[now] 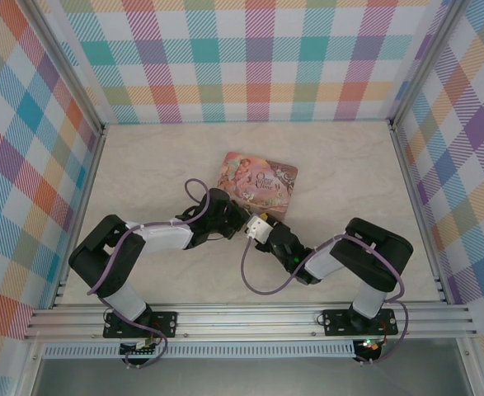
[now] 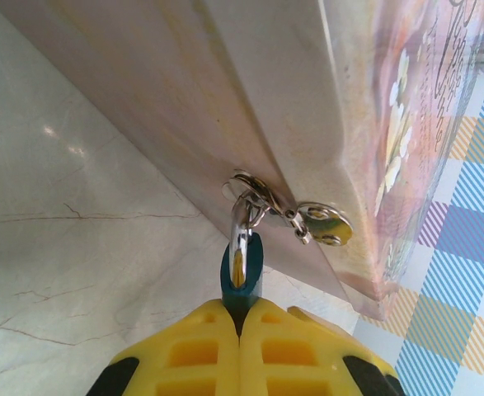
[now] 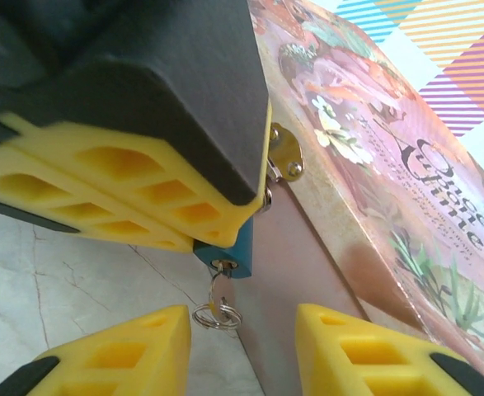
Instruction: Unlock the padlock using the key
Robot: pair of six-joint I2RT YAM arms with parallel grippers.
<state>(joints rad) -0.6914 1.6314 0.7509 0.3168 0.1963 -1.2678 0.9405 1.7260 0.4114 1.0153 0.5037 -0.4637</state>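
Teal, the padlock sat at the lower middle of the left wrist view. The closed left hand pinched it, apparently to steady it against the pink tin. At lower centre of the right wrist view, the key hung from its keyhole. It lay between the parted, empty fingers of the right hand.

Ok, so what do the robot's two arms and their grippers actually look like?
Both the left arm and the right arm are black jointed links with a white forearm section, each trailed by a looping purple cable. The left gripper and right gripper have blocky yellow fingers with slotted cut-outs and black backs.
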